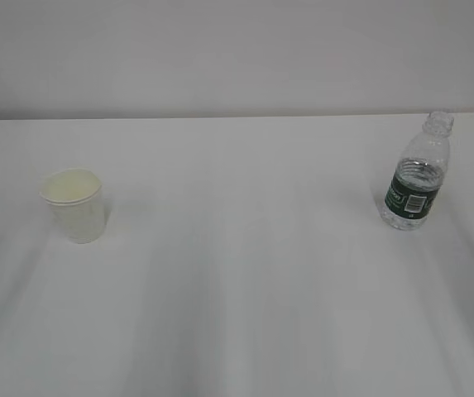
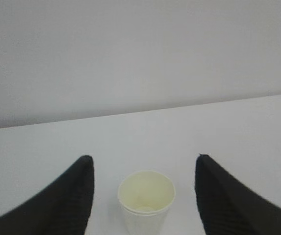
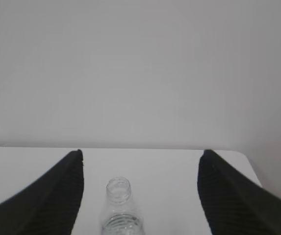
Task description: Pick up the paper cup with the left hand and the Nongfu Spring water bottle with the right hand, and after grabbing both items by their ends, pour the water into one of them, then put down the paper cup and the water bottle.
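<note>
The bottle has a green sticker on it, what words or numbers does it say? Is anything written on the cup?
Bottle label: white print and a barcode patch on dark green, too small and blurred to read.
Paper cup: plain white, no writing visible.
Nothing else in any view carries text.

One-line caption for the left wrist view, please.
Open left gripper lined up on the upright paper cup, fingers apart on either side of it, white table beyond.

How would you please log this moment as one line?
paper cup: upright, ungrasped | water bottle: upright, capless, ungrasped | both jaws: open
</note>
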Available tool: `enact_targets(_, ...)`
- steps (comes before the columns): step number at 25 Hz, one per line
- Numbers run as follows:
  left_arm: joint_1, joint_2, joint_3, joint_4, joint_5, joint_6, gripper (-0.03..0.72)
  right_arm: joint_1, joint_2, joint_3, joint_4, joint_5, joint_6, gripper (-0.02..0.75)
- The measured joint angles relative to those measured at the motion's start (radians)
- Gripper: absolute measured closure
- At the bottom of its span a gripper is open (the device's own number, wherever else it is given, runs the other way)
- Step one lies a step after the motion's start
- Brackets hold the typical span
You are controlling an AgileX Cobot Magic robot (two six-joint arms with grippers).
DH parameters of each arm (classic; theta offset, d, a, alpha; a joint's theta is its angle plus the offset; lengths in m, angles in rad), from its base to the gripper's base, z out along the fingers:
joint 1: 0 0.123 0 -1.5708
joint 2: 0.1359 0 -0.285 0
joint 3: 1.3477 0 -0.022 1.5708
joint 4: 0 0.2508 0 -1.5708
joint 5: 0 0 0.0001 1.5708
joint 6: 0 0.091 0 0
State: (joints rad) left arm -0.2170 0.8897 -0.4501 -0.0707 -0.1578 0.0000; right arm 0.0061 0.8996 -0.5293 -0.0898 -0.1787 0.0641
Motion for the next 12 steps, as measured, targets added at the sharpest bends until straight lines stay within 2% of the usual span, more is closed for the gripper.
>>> enact_targets(4, -0.002, 0.073, 0.0, -0.051, -0.078, 0.0, 0.235, 0.0, 0.021, 0.075, -0.006, -0.069, 0.053, 0.183)
enact_targets(12, -0.002, 0.167, 0.029, -0.058, -0.196, 0.0, 0.237, 0.0, 0.088, 0.183, -0.053, -0.186, 0.092, 0.183)
